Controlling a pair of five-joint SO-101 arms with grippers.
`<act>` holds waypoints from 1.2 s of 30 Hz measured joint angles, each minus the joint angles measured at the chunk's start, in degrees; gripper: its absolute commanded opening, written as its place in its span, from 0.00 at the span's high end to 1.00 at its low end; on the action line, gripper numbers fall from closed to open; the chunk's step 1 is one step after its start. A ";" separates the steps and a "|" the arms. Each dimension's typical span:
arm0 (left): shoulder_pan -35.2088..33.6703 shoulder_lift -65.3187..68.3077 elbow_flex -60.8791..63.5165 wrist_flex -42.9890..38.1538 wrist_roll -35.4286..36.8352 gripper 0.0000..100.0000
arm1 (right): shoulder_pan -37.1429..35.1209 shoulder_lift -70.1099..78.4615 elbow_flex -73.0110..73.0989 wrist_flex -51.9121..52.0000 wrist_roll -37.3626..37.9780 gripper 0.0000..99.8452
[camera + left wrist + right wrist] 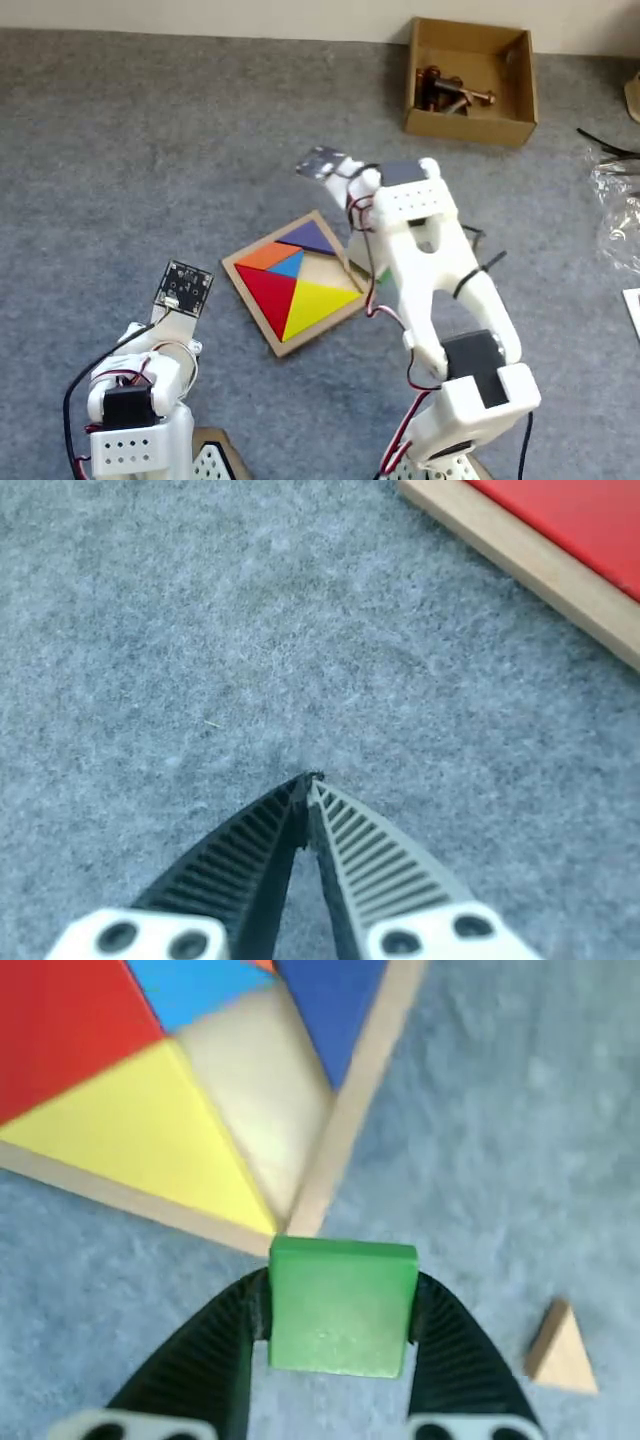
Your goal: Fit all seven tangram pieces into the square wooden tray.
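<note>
Square (343, 1310) clamped in right gripper (343, 1290) off tray (342, 1130) corner; align edges with gap (262, 1090) before lowering. Left gripper (308, 785) closed, empty.

Setting: a robotics workbench, of a lab or hobby workshop kind; which of the two cannot be told.

Evidence: two small white arms, left arm (140, 420) and right arm (440, 270), stand at the near edge with red and black wiring exposed. The table is covered in grey felt (120, 150). A wooden tray (254, 308) of coloured pieces lies between the arms. At far right, an open cardboard box (465, 128) holds copper-coloured metal parts (447, 92). Loose black cables (600, 140) and a clear plastic bag (620, 225) sit at the right edge.
</note>
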 measured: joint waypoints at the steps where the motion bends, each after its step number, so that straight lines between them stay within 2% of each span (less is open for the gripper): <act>1: 0.00 0.00 0.00 0.00 0.00 0.99 | -1.14 0.00 0.00 -0.26 0.00 0.91; 10: 0.00 0.00 0.00 0.00 0.00 0.99 | -8.97 0.00 0.00 -1.41 4.04 0.91; 18: 0.00 0.00 0.00 0.00 0.00 0.99 | -9.85 0.44 0.00 -7.38 1.05 0.91; 36: 0.00 0.00 0.00 0.00 0.00 0.99 | -10.46 19.16 -13.45 -6.59 1.41 0.91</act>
